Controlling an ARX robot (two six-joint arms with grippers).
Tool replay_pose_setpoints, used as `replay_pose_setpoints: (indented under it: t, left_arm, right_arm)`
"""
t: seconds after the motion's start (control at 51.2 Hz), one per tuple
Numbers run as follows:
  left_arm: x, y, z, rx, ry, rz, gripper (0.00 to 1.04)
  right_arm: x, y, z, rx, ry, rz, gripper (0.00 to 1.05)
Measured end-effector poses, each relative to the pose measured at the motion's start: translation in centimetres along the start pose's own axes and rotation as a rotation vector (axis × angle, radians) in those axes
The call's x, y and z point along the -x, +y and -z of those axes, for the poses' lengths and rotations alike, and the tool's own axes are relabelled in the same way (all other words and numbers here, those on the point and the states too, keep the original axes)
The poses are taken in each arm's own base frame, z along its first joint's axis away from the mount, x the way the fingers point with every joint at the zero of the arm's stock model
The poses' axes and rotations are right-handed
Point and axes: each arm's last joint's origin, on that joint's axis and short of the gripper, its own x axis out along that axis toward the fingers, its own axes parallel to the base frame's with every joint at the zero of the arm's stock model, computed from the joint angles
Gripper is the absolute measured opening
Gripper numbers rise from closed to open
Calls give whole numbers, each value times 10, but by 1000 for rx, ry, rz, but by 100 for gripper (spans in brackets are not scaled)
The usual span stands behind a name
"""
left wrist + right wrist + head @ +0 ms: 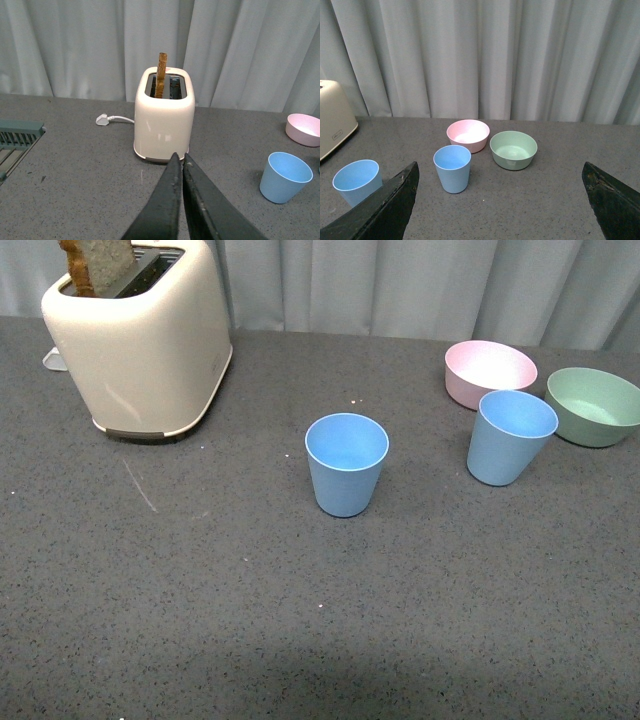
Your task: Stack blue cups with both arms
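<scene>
Reaching stage: neither blue cup is being held.
The left claw (180,161) is sitting closed, the right claw (500,172) gaping wide; the middle cup (346,462) is standing mid-table, the other cup (510,437) beside the pink bowl (489,370), each probably needing a grasp next.

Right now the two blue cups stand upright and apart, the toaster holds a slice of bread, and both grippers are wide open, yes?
Not both. The left wrist view shows the left gripper shut, jaws pressed together; only the right gripper is wide open. The blue cups do stand upright and apart, and the toaster holds a slice of bread.
</scene>
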Motion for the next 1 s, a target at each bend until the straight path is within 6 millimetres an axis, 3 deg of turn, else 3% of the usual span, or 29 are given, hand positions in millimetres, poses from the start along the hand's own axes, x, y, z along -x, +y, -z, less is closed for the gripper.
replay_pose_setpoints:
  t: [0.098,0.312,0.371,0.488,0.625,0.879,0.996]
  left_arm:
    - [0,0,0,0,0,0,20]
    - [0,0,0,0,-1,0,71]
    - [0,0,0,0,-1,0,85]
    - [0,0,0,-2,-2,0,100]
    - [0,0,0,-3,-1,0,98]
    - [0,0,0,-3,-1,0,98]
    - [0,0,0,-3,-1,0,98]
  right_arm:
    - [0,0,0,0,0,0,95]
    - [0,0,0,0,0,0,95]
    - [-3,-1,1,87,94,29,95]
    - [-20,-4,0,165,182,44,95]
    - [-83,-10,-12,150,352,35,95]
    - [-210,-21,16,-143,775,10,95]
    - [-247,-19,21,-207,830,21,95]
